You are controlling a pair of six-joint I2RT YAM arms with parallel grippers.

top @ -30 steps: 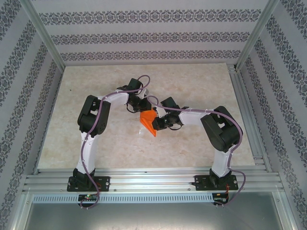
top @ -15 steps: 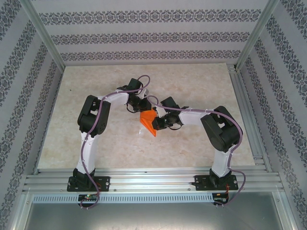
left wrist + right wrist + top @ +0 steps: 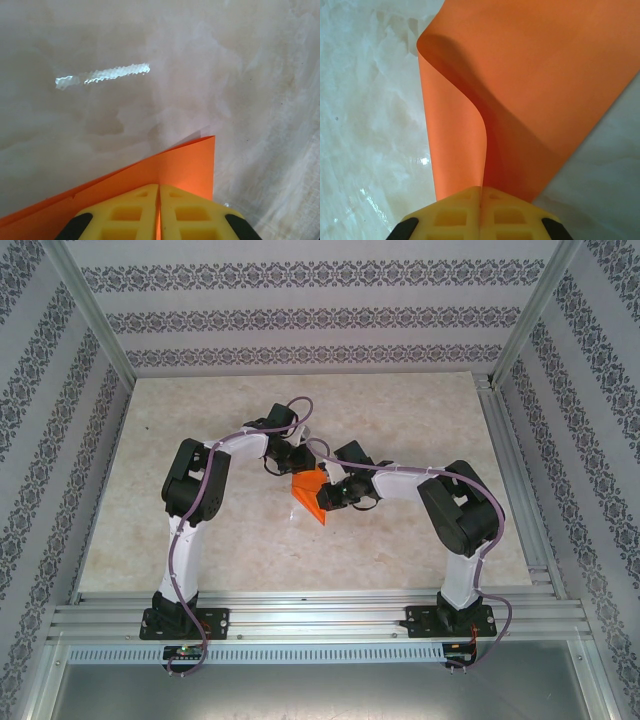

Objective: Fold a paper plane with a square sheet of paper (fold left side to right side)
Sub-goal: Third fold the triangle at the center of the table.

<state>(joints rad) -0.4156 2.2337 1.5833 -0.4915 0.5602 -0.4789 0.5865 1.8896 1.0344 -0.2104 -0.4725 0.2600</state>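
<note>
Marbled beige tabletop (image 3: 400, 420), orange sheet (image 3: 310, 495) mid-table; patterned wallpaper walls (image 3: 300, 320).

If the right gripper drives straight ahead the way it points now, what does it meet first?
The square sheet of paper that it pinches: the curled fold rises just ahead of the right gripper. What lies beyond the fold is hidden.

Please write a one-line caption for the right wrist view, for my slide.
The right gripper pinches the orange sheet of paper, which curls upward over the pale marbled table.
</note>
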